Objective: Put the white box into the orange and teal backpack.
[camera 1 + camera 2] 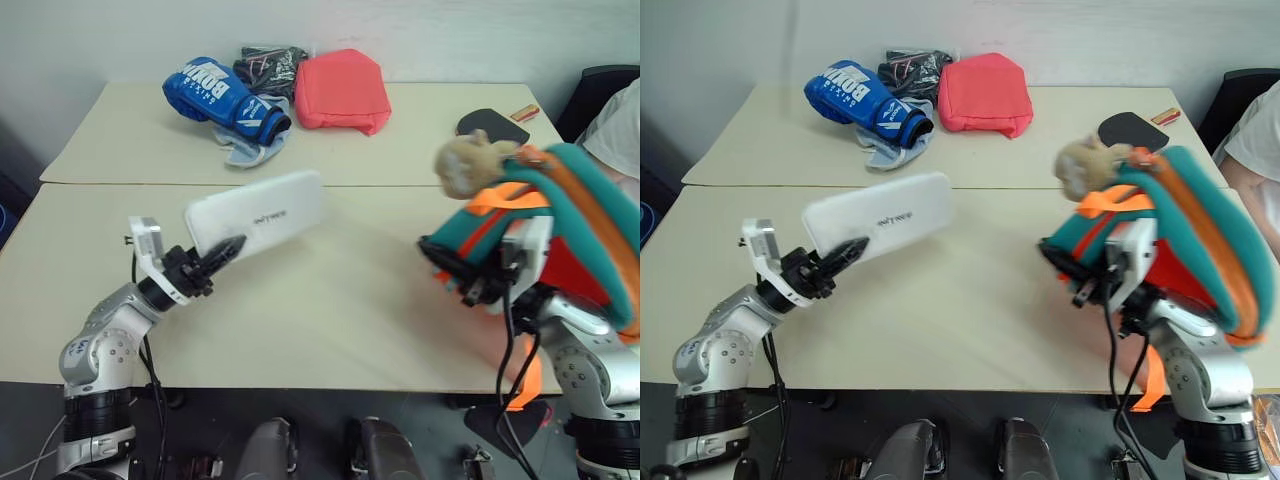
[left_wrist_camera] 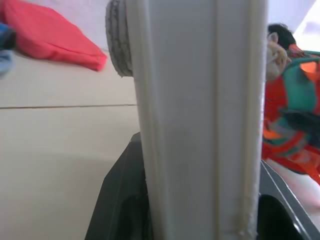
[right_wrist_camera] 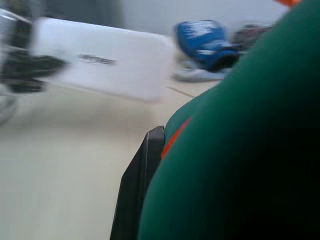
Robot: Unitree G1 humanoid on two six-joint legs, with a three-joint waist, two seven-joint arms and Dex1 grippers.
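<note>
the left fingers (image 1: 228,248) are clamped on one end of the white box (image 1: 257,221), holding it lifted above the desk (image 1: 330,300), tilted, its free end toward the orange and teal backpack (image 1: 560,225). the right fingers (image 1: 447,262) are closed on the backpack's teal edge, holding it raised off the desk, well apart from the box. a blue boxing glove (image 1: 222,92) and red pouch (image 1: 342,90) lie beyond the box

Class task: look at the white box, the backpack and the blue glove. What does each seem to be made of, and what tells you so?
White box: probably hard plastic, smooth, keeping its flat shape. Backpack: soft woven fabric, orange and teal, bulging, with webbing straps. Blue glove: likely glossy synthetic leather, padded and shiny.
</note>
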